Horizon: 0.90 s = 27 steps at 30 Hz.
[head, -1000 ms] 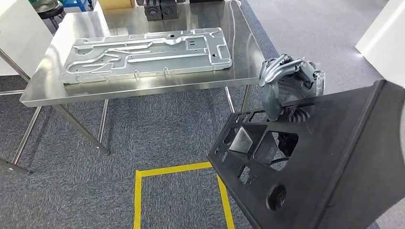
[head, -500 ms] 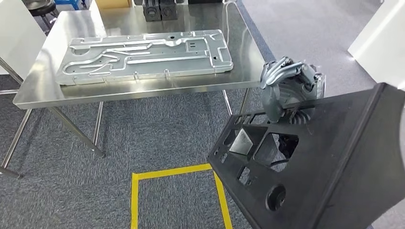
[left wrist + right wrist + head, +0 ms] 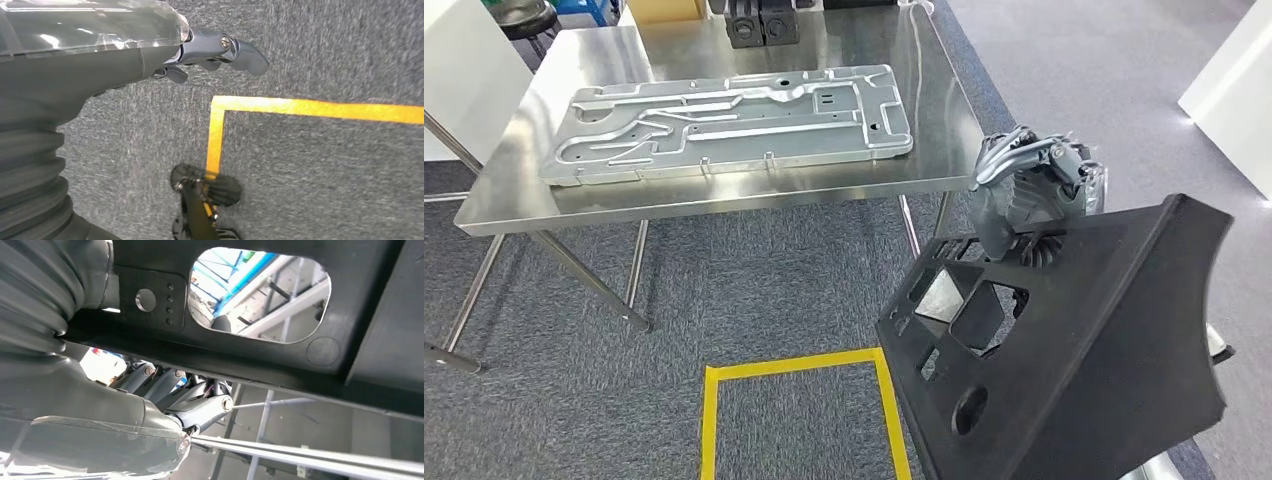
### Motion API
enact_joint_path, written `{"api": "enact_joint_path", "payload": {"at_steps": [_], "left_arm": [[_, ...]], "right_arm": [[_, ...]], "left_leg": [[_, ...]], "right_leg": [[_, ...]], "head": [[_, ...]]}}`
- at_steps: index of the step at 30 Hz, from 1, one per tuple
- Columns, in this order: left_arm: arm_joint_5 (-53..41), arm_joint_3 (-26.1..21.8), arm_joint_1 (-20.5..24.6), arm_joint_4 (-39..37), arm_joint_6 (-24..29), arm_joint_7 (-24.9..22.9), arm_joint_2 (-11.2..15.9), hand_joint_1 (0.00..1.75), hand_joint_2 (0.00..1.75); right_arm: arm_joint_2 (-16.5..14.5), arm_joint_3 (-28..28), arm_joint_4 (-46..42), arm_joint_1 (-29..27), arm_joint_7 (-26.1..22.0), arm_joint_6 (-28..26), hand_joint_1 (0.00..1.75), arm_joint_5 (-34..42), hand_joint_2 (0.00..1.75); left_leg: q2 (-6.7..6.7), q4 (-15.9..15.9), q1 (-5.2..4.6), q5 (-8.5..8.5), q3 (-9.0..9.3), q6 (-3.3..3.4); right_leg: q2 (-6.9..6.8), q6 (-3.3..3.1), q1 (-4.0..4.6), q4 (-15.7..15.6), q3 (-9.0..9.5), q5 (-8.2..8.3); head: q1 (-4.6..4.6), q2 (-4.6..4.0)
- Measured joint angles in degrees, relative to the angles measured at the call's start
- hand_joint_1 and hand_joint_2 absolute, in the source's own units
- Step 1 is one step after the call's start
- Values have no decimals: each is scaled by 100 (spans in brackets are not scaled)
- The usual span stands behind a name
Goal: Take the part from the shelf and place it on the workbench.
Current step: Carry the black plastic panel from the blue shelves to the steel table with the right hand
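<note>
A large black plastic part [image 3: 1074, 350] with several cut-out openings hangs tilted over the carpet at the lower right of the head view. My right hand [image 3: 1029, 185] grips its upper edge, fingers curled over the rim. The right wrist view shows that hand [image 3: 175, 395] closed under the black part [image 3: 250, 360]. The steel workbench [image 3: 944, 120] stands ahead and to the left, just beyond the right hand. My left hand [image 3: 215, 50] hangs over the carpet and holds nothing, its fingers loosely apart.
A long grey metal plate [image 3: 724, 125] covers part of the workbench. Two dark blocks [image 3: 762, 22] sit at its far edge. A yellow tape square [image 3: 794, 365] marks the carpet below the bench. White panels stand at the far left and far right.
The whole view has shifted slightly. The black part has turned in my right hand, and its right edge and corner now show lower in the picture. The grip is unchanged.
</note>
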State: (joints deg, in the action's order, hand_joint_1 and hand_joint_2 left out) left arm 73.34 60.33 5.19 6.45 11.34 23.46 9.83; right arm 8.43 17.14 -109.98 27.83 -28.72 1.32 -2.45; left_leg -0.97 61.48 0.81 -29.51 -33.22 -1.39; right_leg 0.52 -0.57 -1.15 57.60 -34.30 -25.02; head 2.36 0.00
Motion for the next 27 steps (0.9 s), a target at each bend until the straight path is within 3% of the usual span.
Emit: {"api": "enact_joint_path", "payload": {"at_steps": [3,4,5,7,9,11,14,16,18,19,20,21,23,24,25,27], "left_arm": [[-1,0,-5,0,-1,1,-1,0,175],[-1,1,-17,0,-3,1,-2,0,175],[-1,1,-30,0,-8,1,-3,0,175],[-1,2,-50,0,-16,1,-1,0,175],[-7,1,-55,0,-19,2,4,0,175],[-28,2,-57,0,-18,4,8,0,175],[-42,2,-64,0,-19,6,10,0,175],[-42,2,-53,0,-20,10,6,0,175],[-42,2,-45,0,-20,12,2,0,175],[-42,2,-48,0,-20,12,0,0,175],[-42,2,-52,0,-20,12,-3,0,175],[-42,2,-56,0,-20,12,-5,0,175],[-42,2,-55,0,-21,12,-9,0,175],[-42,2,-49,0,-21,12,-9,0,175],[-42,2,-45,0,-22,12,-9,0,175],[-42,2,-41,0,-22,10,-10,0,175]], "right_arm": [[-1,5,-1,2,20,-2,175,-35,175],[-1,10,-1,-1,26,1,175,-34,175],[-1,14,-1,-3,27,7,175,-14,175],[-1,21,-1,-4,12,20,175,59,175],[-1,22,-2,1,-7,26,175,119,175],[-2,24,-6,2,-10,26,175,135,175],[-7,29,-20,18,-10,24,175,138,175],[-8,31,-33,36,-10,24,175,138,175],[-9,32,-37,33,-11,24,175,138,175],[-10,32,-36,25,-11,24,175,138,175],[-10,33,-36,21,-11,24,175,138,175],[-10,33,-36,20,-11,24,175,138,175],[-10,33,-37,25,-11,24,175,138,175],[-11,33,-38,30,-10,24,175,138,175],[-13,33,-39,34,-8,24,175,139,175],[-14,34,-42,41,-6,24,175,143,175]], "left_leg": [[36,1097,5,-395,-616,-31],[42,1283,5,-392,-756,-31],[48,1245,4,-270,-785,-21],[58,550,-6,222,-523,37],[70,-123,-47,506,-220,114],[74,-287,-89,484,-148,165],[68,-376,-60,482,-91,247],[67,-426,-32,475,-33,304],[61,-427,-33,442,-4,335],[54,-426,-34,422,16,337],[45,-423,-34,398,45,334],[33,-420,-33,369,85,325],[11,-409,-34,298,174,294],[4,-396,-43,263,199,267],[0,-392,-51,237,209,238],[-1,-401,-62,208,209,176]], "right_leg": [[-110,-63,43,-3,78,-77],[-128,-66,60,-1,105,-104],[-138,-65,75,0,142,-132],[-160,-55,100,2,239,-200],[-171,-22,120,10,291,-252],[-166,32,118,10,280,-268],[-144,128,105,70,267,-337],[-100,175,90,567,19,-578],[-74,211,71,1380,-460,-866],[-73,225,59,1643,-647,-892],[-73,234,50,1698,-734,-801],[-73,234,41,1515,-697,-595],[-71,205,37,735,-385,-102],[-67,182,47,377,-236,41],[-63,158,59,153,-142,100],[-54,107,83,41,-105,63]], "head": [[0,0],[0,0],[0,0],[0,0],[0,0],[-1,0],[0,0],[0,0],[-1,0],[-1,0],[-1,0],[-1,0],[-2,0],[-2,0],[-1,0],[0,0]]}}
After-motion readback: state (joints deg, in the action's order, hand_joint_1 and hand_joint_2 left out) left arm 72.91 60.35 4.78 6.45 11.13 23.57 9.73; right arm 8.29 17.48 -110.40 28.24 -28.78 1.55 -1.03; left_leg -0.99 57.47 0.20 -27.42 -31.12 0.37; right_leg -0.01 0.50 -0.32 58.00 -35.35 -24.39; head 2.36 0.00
